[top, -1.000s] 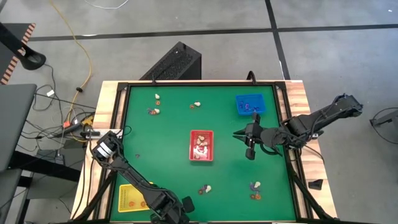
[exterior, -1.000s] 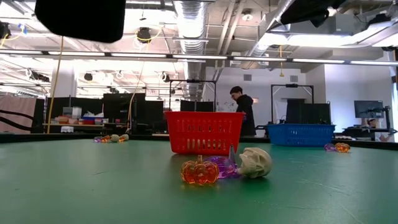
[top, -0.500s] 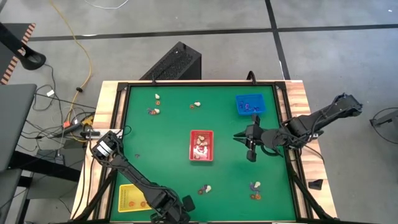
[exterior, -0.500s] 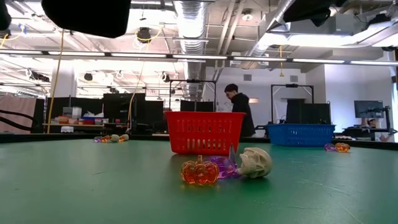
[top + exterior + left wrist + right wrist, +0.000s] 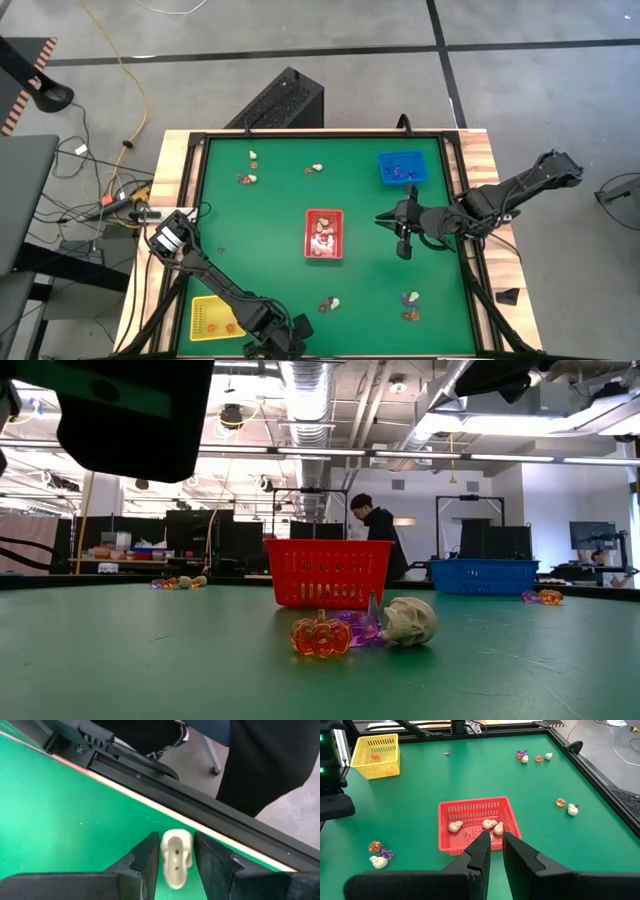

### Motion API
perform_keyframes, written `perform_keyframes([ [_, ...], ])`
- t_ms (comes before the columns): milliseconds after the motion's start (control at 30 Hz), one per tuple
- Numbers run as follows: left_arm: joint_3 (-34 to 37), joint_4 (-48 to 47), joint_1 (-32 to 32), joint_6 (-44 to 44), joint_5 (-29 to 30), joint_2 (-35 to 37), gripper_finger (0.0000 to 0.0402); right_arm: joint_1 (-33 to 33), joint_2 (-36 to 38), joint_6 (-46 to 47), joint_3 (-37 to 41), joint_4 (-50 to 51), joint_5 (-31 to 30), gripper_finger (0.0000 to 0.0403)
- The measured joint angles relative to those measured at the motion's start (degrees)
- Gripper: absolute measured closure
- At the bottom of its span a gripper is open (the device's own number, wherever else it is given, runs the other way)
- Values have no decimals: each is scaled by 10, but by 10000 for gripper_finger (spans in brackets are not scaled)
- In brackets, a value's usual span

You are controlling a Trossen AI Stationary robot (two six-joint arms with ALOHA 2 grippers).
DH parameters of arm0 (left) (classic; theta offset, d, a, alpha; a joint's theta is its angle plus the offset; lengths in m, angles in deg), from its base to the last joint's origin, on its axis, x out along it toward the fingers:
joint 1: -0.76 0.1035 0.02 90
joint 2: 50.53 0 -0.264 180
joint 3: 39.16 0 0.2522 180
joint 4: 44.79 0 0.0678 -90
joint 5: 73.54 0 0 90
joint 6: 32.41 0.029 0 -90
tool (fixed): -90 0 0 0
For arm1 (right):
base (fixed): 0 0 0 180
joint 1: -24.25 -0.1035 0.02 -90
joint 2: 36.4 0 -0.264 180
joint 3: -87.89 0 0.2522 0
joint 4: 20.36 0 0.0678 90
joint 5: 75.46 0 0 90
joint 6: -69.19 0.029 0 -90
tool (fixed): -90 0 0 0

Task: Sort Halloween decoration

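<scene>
My left gripper [image 5: 288, 330] is at the table's near edge, right of the yellow tray [image 5: 203, 318], and is shut on a cream skull trinket [image 5: 176, 857]. My right gripper [image 5: 392, 228] hovers right of the red tray [image 5: 323, 250], empty, with a narrow gap between its fingers [image 5: 496, 836]. The red tray holds four cream skulls [image 5: 490, 825]. An orange pumpkin [image 5: 321, 637], a purple trinket [image 5: 362, 628] and a skull [image 5: 410, 621] lie together on the mat near the front. The blue tray [image 5: 402, 167] holds purple trinkets. My left gripper pinches the cream skull by its two sides [image 5: 165, 854] between its two fingers. The fingers slant down toward the table's near edge. The skull lies lengthwise along the fingers. Whether it is clear of the mat, I cannot tell.
More trinket groups lie on the mat at the near right [image 5: 410, 305], the far left [image 5: 248, 178] and the far middle [image 5: 315, 168]. A dark raised rail [image 5: 210, 815] runs along the near edge just beyond the skull. A person stands in the room behind [image 5: 375, 530].
My left gripper has shifted a little and shows lower and larger in the low view. My right gripper has kept still. The person in the room behind has walked to the left.
</scene>
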Motion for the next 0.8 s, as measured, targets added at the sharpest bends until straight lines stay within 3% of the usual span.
perform_keyframes([
  [467,0,-2,5,0,-13,4,292,0,0,-1,0,0,0,322],
  [800,0,-2,5,-1,-13,4,318,0,0,-1,0,0,0,322],
])
